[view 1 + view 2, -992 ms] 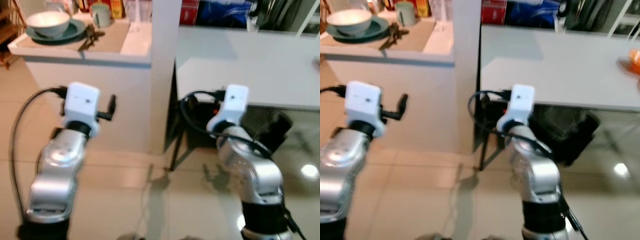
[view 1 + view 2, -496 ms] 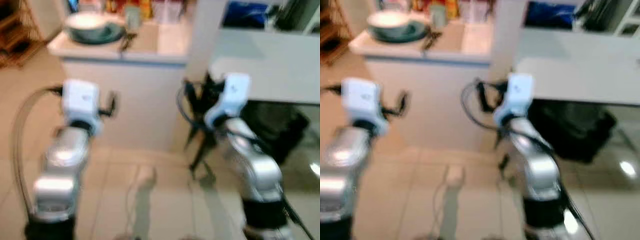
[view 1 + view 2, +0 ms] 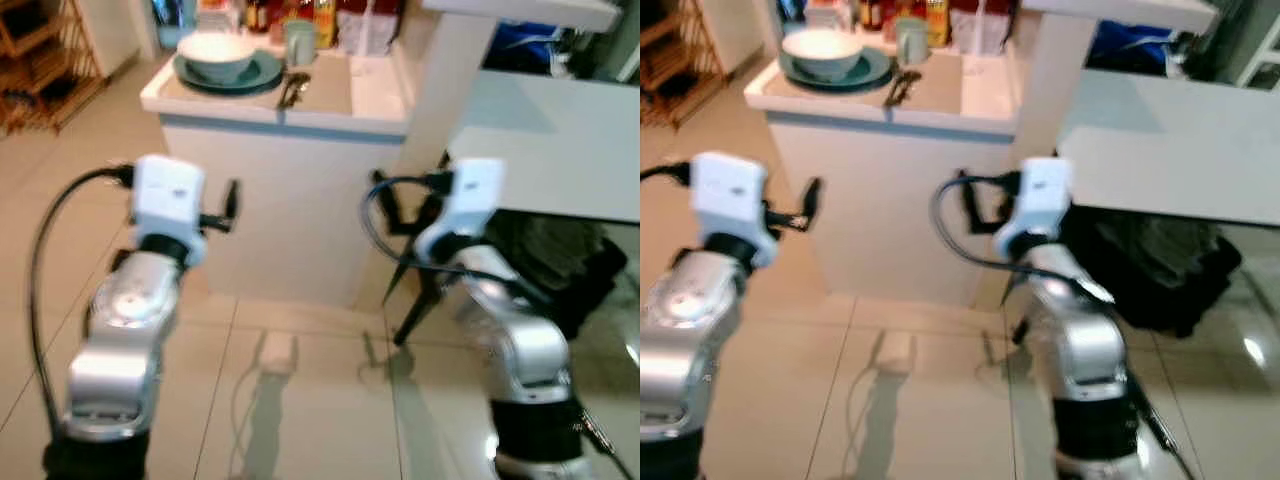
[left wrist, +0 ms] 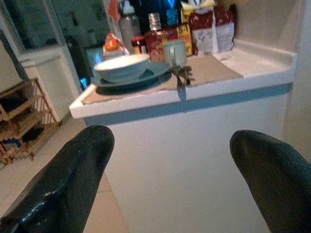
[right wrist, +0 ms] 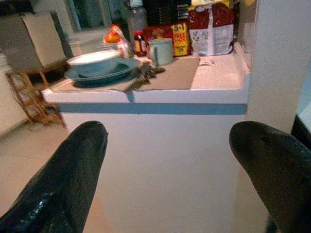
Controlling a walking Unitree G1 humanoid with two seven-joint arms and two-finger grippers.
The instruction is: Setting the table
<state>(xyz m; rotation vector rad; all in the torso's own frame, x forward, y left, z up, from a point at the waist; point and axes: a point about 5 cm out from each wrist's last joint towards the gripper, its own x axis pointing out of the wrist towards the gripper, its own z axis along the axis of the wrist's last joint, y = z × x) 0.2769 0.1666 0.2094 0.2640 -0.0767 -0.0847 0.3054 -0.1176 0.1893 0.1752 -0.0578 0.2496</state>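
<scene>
A white bowl (image 3: 215, 55) rests on a teal plate (image 3: 262, 72) on a tan placemat on a white counter (image 3: 300, 120) ahead of me. A pale green mug (image 3: 298, 42) stands on the mat, and dark cutlery (image 3: 291, 90) lies beside the plate. The left wrist view shows the same bowl (image 4: 121, 67), mug (image 4: 175, 52) and cutlery (image 4: 181, 75). My left gripper (image 4: 170, 145) is open and empty, held above counter height and short of the counter's front. My right gripper (image 5: 167, 141) is likewise open and empty, facing the counter's front.
Jars, bottles and food packets (image 5: 210, 29) line the back of the counter. A white pillar (image 3: 440, 90) stands at its right end, with a white table (image 3: 540, 150) beyond and a dark bag (image 3: 560, 260) underneath. A wooden rack (image 3: 40, 60) stands far left. Tiled floor lies between me and the counter.
The whole picture has shifted: the counter now sits more to the right and nearer the middle, so the camera has moved. Both arms keep the same raised pose.
</scene>
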